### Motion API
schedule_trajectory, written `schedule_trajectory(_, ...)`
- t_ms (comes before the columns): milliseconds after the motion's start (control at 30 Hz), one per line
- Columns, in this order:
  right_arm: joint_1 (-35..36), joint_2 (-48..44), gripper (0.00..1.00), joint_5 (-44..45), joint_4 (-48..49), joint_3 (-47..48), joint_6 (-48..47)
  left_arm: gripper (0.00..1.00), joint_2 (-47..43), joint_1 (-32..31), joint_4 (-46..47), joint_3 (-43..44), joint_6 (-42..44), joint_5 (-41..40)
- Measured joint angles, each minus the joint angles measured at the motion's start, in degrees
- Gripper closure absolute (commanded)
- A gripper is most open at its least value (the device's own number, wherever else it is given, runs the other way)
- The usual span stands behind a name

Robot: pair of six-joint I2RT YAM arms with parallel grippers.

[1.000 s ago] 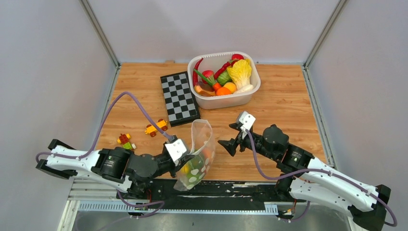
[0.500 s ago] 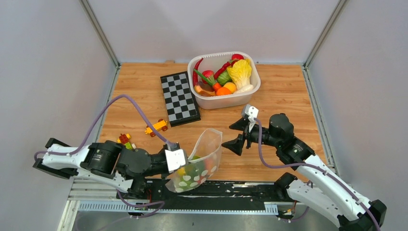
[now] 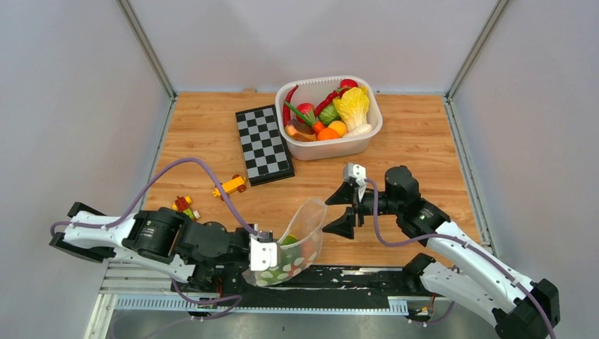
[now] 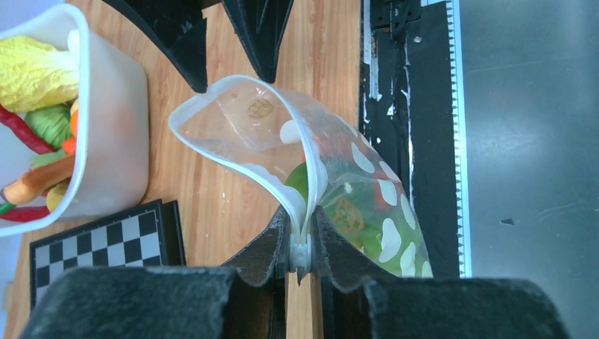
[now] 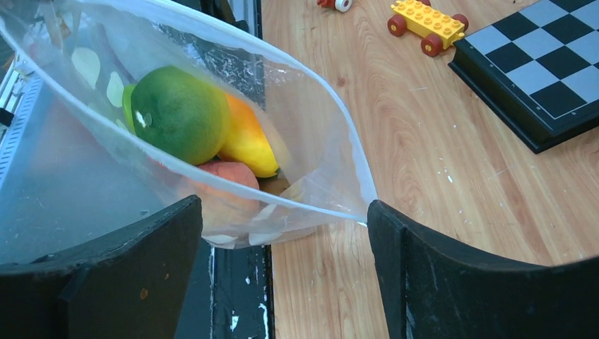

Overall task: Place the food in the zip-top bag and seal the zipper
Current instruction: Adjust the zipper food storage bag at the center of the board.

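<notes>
Over on the left of the desk (image 3: 438, 141) sit two little toy cars (image 3: 229, 186), well apart from the work. The left pincer (image 4: 302, 236) is clamped narrow on one end of the zipper (image 4: 244, 78), pinching both lips of the zip-top bag (image 3: 300, 236) together there. The bag hangs in the air at the near edge of the desk, its bottom over the black rail and its mouth gaping toward the right arm. Inside lies food: a green fruit (image 5: 180, 113), a yellow one (image 5: 247, 145) touching it, and something reddish beneath. The right pincer (image 3: 328, 215) is spread wide and holds nothing, with a finger on either side of the far end of the mouth; whether it touches the plastic I can't tell. Behind is a chessboard (image 3: 263, 143), and right of it a white tub (image 3: 339, 150) heaped with more toy vegetables.
</notes>
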Motion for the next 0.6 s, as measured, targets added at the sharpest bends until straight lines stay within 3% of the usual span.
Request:
schedule_trajectory(367,0.0,-9.2,0.14,-2.2,12.0,-10.1,-1.9,1.00,-1.5,0.0,-3.6,1.3,4.6,4.9)
schedule_trajectory(600,0.0,-6.8,0.15,-5.0,14.3,-10.5,-2.6,1.00,-2.4,0.0,-5.2,3.0,6.3,6.1)
